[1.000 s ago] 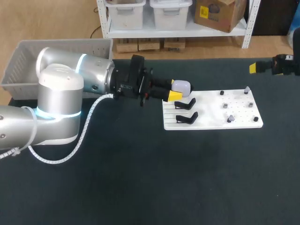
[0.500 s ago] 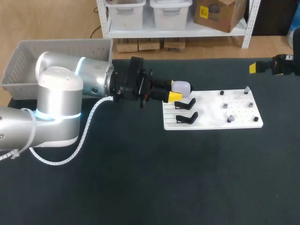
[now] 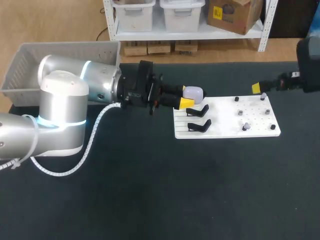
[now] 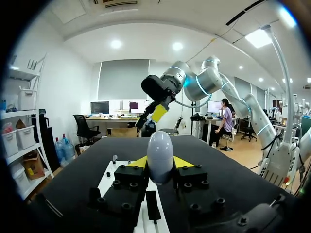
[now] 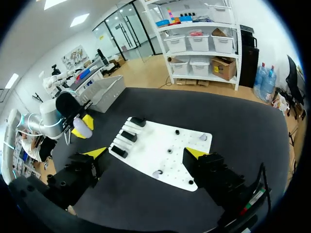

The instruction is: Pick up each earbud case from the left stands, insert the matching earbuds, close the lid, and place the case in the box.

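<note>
Earbud case (image 3: pixel 193 92): pale lavender, rounded, lid shut, held clear of the white board (image 3: pixel 227 131), above the board's far-left corner. The left gripper (image 3: pixel 185 96) pinches it from two sides, one yellow tip on each flank; in the left wrist view the case (image 4: pixel 160 156) stands upright between the fingers (image 4: pixel 137 162).

Three black stands (image 3: pixel 199 110) sit on the slotted left part of the board, one behind the other, all bare. The case hangs just above the rearmost one.

The right part of the board carries several small dark and grey pieces (image 3: pixel 245 127) on pegs; which of them are earbuds cannot be told.

Right gripper (image 5: pixel 146 153): above the board's right part, touching nothing, jaws spread wide and nothing between them.

Table (image 3: pixel 165 195): dark, matt covering; the board lies flat on it.

Box (image 3: pixel 27 62): grey perforated basket, well apart from the board, beyond the left arm at the table's far-left corner
</note>
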### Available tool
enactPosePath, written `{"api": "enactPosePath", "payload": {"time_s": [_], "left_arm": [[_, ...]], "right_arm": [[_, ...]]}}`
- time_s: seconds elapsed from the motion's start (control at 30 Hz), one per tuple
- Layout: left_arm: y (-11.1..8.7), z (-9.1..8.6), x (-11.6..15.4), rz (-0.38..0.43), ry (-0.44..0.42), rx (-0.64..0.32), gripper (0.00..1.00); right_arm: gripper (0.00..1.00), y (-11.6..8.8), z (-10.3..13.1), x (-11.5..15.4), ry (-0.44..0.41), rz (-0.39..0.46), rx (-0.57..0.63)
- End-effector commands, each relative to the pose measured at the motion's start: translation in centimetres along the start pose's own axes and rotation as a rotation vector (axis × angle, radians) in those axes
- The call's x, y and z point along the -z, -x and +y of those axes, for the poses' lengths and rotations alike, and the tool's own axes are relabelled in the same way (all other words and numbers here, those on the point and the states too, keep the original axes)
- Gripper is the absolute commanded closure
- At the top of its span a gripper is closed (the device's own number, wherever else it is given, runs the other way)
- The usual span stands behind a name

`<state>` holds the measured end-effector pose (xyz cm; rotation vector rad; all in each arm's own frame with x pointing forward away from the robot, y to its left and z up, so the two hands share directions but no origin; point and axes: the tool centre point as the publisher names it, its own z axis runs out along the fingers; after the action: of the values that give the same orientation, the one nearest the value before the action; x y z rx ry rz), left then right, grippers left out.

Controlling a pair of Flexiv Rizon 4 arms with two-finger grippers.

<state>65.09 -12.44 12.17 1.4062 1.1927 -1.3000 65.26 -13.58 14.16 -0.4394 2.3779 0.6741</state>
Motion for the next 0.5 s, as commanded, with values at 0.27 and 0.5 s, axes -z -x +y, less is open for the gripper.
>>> {"api": "enactPosePath", "payload": {"time_s": [0.27, 0.5], "left_arm": [[-0.1, -0.1, 0.0, -0.003, 0.003, -0.002, 1.00], [-0.1, -0.1, 0.0, -0.003, 0.003, -0.002, 1.00]], "right_arm": [[0.00, -3.6, 9.7, -0.3, 0.052, 0.005, 0.070], [0.00, -3.1, 13.6, -2.7, 0.078, 0.031, 0.124]]}}
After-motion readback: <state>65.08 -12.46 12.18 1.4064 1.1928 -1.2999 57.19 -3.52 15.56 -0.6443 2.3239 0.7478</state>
